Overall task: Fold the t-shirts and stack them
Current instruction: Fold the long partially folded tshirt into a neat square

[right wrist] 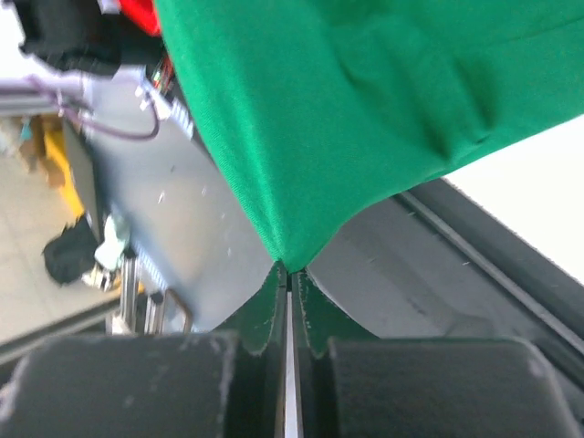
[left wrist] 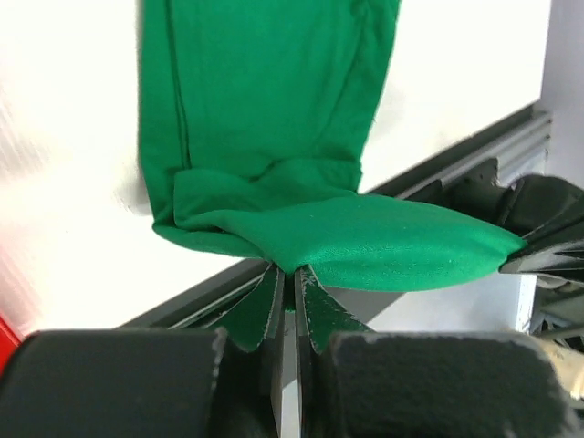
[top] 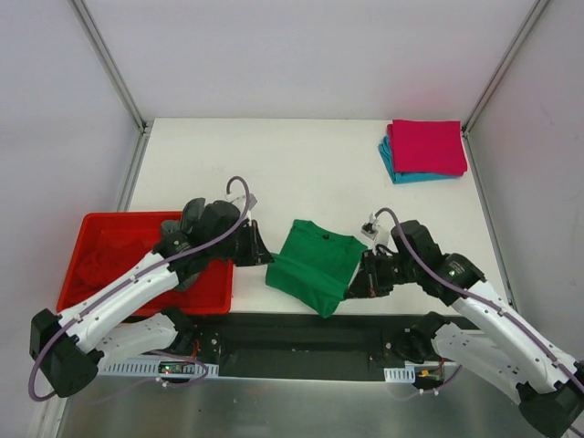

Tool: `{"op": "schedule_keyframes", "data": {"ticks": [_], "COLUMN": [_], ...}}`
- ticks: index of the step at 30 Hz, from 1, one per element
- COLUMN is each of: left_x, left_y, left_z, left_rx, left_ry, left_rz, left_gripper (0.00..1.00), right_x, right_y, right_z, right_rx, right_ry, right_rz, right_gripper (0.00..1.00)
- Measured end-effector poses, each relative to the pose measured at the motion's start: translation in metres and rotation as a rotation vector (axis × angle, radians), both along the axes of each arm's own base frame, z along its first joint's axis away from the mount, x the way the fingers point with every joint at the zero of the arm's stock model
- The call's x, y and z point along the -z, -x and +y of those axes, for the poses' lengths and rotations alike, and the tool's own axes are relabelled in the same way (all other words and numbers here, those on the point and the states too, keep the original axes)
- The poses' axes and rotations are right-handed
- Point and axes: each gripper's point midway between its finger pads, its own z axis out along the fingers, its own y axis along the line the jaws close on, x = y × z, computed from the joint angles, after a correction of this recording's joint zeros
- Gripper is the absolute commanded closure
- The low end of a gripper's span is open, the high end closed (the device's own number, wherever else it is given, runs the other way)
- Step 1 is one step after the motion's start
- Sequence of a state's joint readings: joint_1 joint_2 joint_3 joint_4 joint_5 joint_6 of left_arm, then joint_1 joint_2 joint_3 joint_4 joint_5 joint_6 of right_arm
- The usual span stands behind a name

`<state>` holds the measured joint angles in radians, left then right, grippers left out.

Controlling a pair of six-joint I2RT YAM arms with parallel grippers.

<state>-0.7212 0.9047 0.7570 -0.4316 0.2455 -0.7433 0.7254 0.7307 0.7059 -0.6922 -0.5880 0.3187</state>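
A bright green t-shirt [top: 315, 265] lies partly folded near the table's front edge, its near part lifted. My left gripper [top: 265, 259] is shut on its left near corner; in the left wrist view the cloth [left wrist: 274, 155] is pinched at the gripper [left wrist: 292, 274]. My right gripper [top: 351, 290] is shut on its right near corner; in the right wrist view the cloth [right wrist: 347, 109] hangs from the gripper [right wrist: 289, 271]. A folded magenta-pink t-shirt [top: 427, 146] lies on a folded teal t-shirt [top: 394, 170] at the back right. Red cloth [top: 105, 255] lies in the tray.
A rigid red plastic tray [top: 214, 297] stands at the front left, under my left arm. A black rail [top: 301, 333] runs along the table's near edge. Metal frame posts rise at both back corners.
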Motion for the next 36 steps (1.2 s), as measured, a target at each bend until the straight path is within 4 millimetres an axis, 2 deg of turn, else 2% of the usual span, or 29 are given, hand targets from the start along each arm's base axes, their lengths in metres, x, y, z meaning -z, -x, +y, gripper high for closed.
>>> {"op": "schedule_keyframes", "data": {"ticks": [6, 12, 19, 27, 36], "left_x": [-0.001, -0.002, 0.011, 0.023, 0.063], "left_y": [-0.04, -0.08, -0.12, -0.157, -0.181], "left_z": [-0.01, -0.025, -0.046, -0.067, -0.097], "left_rx": [-0.079, -0.102, -0.089, -0.062, 0.011], "left_ry": [-0.083, -0.119, -0.151, -0.151, -0.152], "left_rz": [-0.016, -0.027, -0.002, 0.024, 0.113], "left_gripper": [1.0, 1.0, 1.0, 1.0, 1.0], "right_x": [0.012, 0.02, 0.021, 0.038, 0.058], "right_y": [-0.052, -0.088, -0.128, -0.157, -0.178], "right_z": [-0.018, -0.03, -0.052, -0.067, -0.088], "right_rx": [0.176, 0.266, 0.403, 0.486, 0.58], "right_ry": [0.093, 0.172, 0.228, 0.241, 0.266], "right_rz": [-0.039, -0.067, -0.11, -0.048, 0.018], "right_gripper": [0.99, 0.99, 0.99, 0.99, 0.99]}}
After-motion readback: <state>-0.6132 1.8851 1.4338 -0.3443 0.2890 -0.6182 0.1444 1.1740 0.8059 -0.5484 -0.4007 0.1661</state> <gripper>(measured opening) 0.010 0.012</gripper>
